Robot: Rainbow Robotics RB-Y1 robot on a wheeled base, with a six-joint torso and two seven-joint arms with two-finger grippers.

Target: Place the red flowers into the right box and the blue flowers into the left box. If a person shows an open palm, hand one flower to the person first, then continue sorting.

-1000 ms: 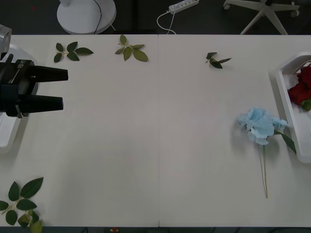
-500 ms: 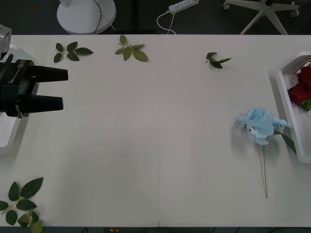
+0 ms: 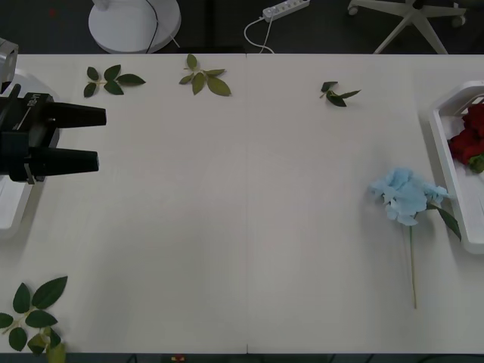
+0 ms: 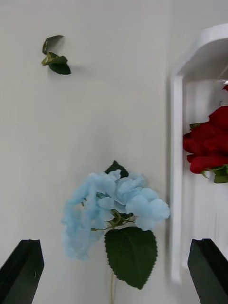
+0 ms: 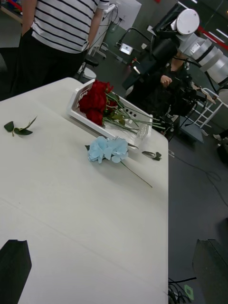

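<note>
Comparing with a second ago, I see nothing moved: blue flower (image 3: pixel 403 195) lies just beside the right box (image 3: pixel 448 178), red flowers (image 3: pixel 469 138) inside. My left gripper (image 3: pixel 100 138) hangs released over, probably, the left box (image 3: pixel 13 203); right gripper (image 4: pixel 114 278) spread above the bloom.

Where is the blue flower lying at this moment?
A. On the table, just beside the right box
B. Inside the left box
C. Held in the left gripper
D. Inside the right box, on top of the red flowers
A: the blue flower lies flat on the table, just outside the rim of the right box that holds the red flowers.
</note>
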